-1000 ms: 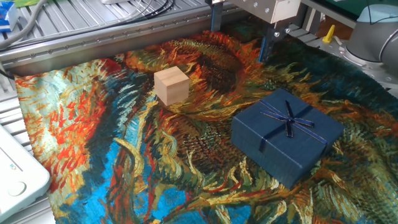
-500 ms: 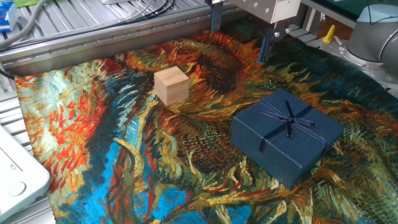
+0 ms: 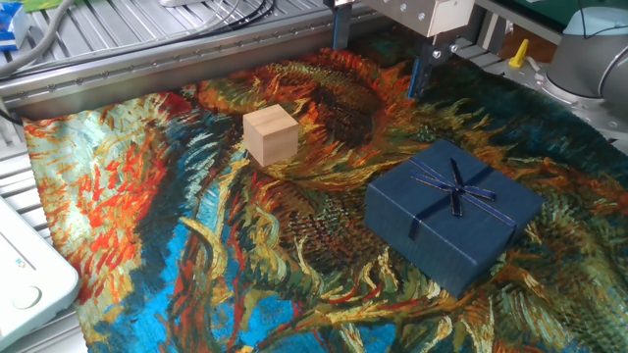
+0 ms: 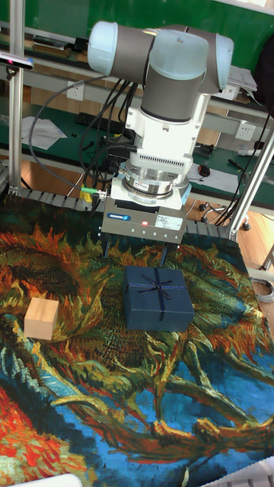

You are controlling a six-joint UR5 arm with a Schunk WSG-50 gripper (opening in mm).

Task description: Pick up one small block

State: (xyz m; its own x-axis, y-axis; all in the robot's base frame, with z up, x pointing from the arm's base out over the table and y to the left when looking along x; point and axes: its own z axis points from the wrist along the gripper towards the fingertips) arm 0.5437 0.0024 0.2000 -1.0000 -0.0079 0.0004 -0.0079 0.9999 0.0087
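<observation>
The small block (image 3: pixel 271 134) is a plain tan wooden cube standing on the painted cloth, left of centre; in the tall fixed view the small block (image 4: pixel 42 317) is at the far left. My gripper (image 3: pixel 378 49) hangs above the cloth's back edge, behind and to the right of the block and well apart from it. Its two fingers (image 3: pixel 340 25) are spread wide with nothing between them, so it is open. In the tall fixed view the gripper (image 4: pixel 135 249) sits just behind the navy box, which hides neither finger.
A navy gift box (image 3: pixel 453 216) with a ribbon bow lies right of the block, also seen as the navy box (image 4: pixel 157 297). A white device (image 3: pixel 29 279) sits at the front left. Metal rails and cables (image 3: pixel 196 20) run behind the cloth.
</observation>
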